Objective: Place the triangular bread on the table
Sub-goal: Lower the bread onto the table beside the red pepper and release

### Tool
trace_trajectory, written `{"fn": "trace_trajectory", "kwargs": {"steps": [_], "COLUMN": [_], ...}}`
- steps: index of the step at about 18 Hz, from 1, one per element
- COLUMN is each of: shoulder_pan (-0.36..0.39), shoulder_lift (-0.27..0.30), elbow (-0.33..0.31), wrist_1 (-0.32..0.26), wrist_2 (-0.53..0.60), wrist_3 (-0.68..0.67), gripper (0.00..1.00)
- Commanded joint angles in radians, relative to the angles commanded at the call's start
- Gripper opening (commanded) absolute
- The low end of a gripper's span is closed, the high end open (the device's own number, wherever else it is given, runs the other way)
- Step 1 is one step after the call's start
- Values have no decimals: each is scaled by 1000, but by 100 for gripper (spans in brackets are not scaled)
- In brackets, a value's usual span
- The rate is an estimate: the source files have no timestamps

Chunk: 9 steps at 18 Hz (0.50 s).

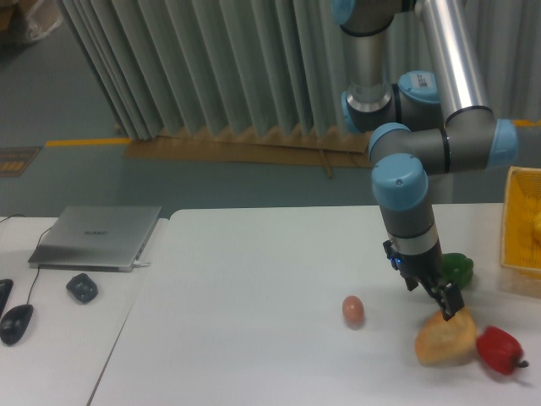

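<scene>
Triangular bread (pixel 445 341) lies on the table (pixel 254 338) beneath my gripper (pixel 449 301), touching the red pepper (pixel 500 349) on its right; egg (pixel 353 309) left; green pepper (pixel 456 269) behind.

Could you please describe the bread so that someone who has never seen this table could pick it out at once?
Look at the near right part of the white table, just below the gripper. The bread is the golden-tan, matte, rounded triangular lump there, with a red pepper against its right side. The egg to its left is far smaller and pinkish, and the pepper behind is green.
</scene>
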Motion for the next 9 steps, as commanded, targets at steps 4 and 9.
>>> {"fn": "trace_trajectory", "kwargs": {"steps": [4,9], "shoulder_pan": [2,2], "shoulder_lift": [31,46], "elbow": [-2,-2], "wrist_1": [-52,-60], "wrist_2": [-5,-17], "wrist_3": [2,2], "gripper": [100,100]}}
